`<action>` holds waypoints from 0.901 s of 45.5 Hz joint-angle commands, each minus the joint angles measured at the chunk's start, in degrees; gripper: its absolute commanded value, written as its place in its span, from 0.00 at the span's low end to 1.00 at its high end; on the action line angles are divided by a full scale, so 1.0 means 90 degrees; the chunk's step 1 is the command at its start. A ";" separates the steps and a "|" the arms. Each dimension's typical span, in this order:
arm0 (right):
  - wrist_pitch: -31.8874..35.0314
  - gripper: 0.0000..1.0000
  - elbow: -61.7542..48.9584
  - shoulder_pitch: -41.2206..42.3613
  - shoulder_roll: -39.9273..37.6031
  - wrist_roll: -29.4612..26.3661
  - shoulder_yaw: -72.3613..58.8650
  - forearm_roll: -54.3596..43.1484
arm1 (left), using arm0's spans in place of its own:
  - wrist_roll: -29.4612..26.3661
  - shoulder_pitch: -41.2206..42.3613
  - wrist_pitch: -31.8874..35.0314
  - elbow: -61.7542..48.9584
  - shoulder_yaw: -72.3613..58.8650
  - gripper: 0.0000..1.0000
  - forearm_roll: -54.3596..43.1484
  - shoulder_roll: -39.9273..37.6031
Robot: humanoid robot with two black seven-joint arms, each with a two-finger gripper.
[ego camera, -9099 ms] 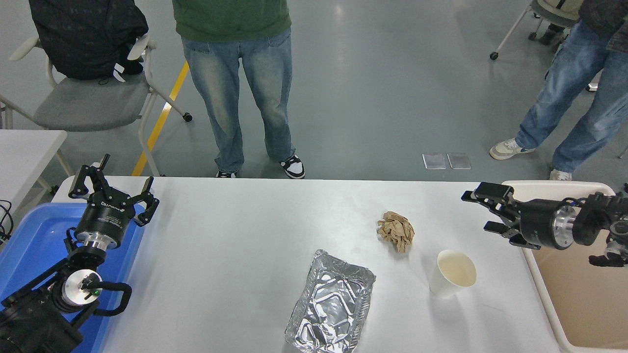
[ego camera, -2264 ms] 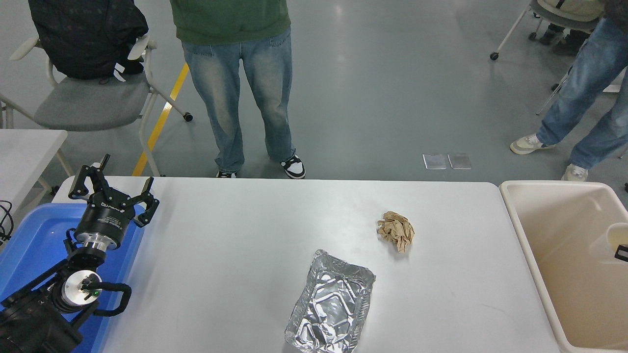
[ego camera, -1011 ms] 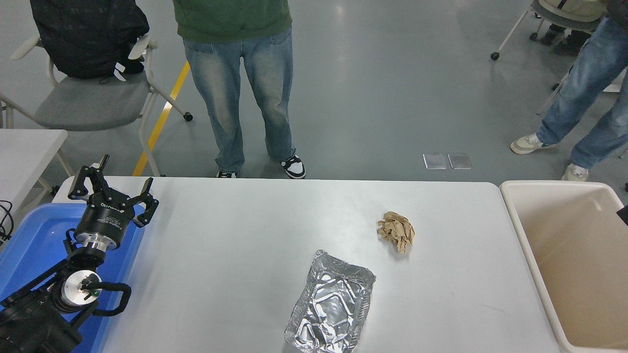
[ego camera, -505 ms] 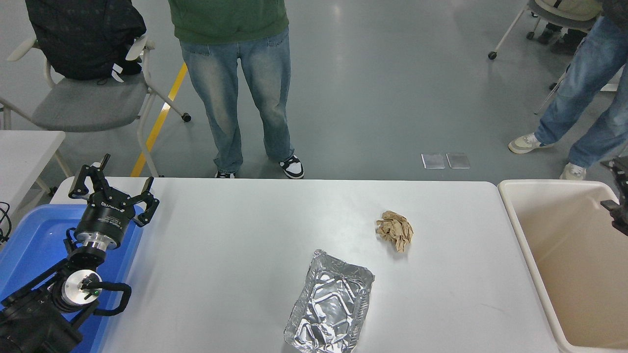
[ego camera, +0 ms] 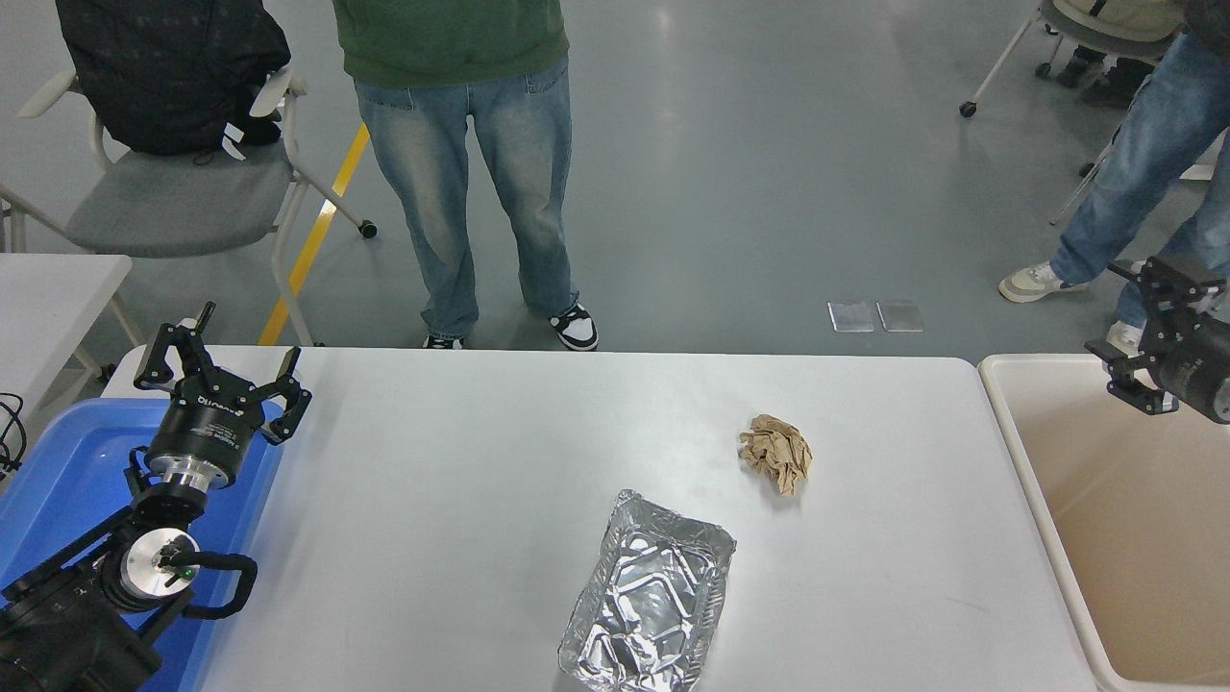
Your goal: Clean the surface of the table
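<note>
A: Your right gripper [ego camera: 1132, 327] first. Where's it at, and what's in it?

B: Comes in from the right edge, hovering over the far edge of the beige bin [ego camera: 1086, 538]. Fingers spread wide, nothing btwn them, touching nothing. Only the front of the gripper shows; the rest of the arm is cut off by the picture's edge.

A: Left gripper [ego camera: 219, 365]?

B: Parked lower left, above the blue bin [ego camera: 58, 481] at the table's left end. Fingers splayed apart, empty (pointing away from the camera, toward the far edge).

A: And the table surface [ego camera: 461, 481]?

B: Big white top w/ rounded corners, filling the middle of the view, btwn the two bins. Two items on it. Crumpled brown paper [ego camera: 776, 452] sits right of centre, well apart from the beige bin. Foil tray [ego camera: 649, 605] lies near the front edge, open side up, tilted a bit in plan, empty as far as you can see. Paper and tray are near each other but not touching.

A: Anything around the table?

B: One person in jeans [ego camera: 466, 173] stands at the far side, shoes close to the table edge. A second person's legs [ego camera: 1139, 183] show at upper right, behind your right gripper. Grey chair [ego camera: 173, 192] w/ a dark jacket on it at upper left; corner of a smaller white table [ego camera: 48, 298] at the left edge.
</note>
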 commanded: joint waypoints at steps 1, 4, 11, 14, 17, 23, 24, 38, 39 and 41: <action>0.0050 1.00 0.0126 0.0095 -0.0013 0.0001 0.0430 0.0007 | 0.0000 0.0012 0.0001 0.0001 0.0002 0.99 0.0000 0.0000; -0.0038 1.00 0.0487 -0.0013 0.0016 0.0001 0.0996 -0.0013 | 0.0000 0.0003 0.0001 0.0001 0.0002 0.99 0.0000 0.0000; -0.1355 1.00 0.1794 -0.0578 -0.0032 0.0050 0.2382 -0.0081 | 0.0000 0.0003 0.0001 0.0001 0.0002 0.99 0.0000 0.0000; -0.1805 1.00 0.2595 -0.0920 -0.0052 0.0215 0.3192 -0.0081 | 0.0000 0.0012 0.0001 0.0001 0.0002 0.99 0.0000 0.0000; -0.1806 1.00 0.3279 -0.1349 -0.0091 0.0508 0.3857 -0.0091 | -0.0010 0.0012 0.0001 0.0001 0.0002 0.99 0.0000 0.0000; -0.1641 1.00 0.4471 -0.2121 0.0104 0.0762 0.4415 -0.0081 | -0.0010 0.0012 0.0001 0.0001 0.0002 0.99 0.0000 0.0000; -0.1631 1.00 0.4608 -0.2248 0.0133 0.0792 0.4435 -0.0081 | -0.0010 0.0012 0.0001 0.0001 0.0002 0.99 0.0000 0.0000; -0.1689 1.00 0.4376 -0.2494 0.0661 0.0821 0.4435 -0.0013 | -0.0010 0.0012 0.0001 0.0001 -0.0008 0.99 0.0000 0.0000; -0.1679 1.00 0.4307 -0.2484 0.0700 0.0821 0.4445 -0.0003 | -0.0010 0.0012 0.0001 0.0001 0.0002 0.99 0.0000 0.0000; -0.1679 1.00 0.4239 -0.2464 0.0749 0.0821 0.4445 -0.0003 | -0.0010 0.0012 0.0001 0.0001 0.0002 0.99 0.0000 0.0000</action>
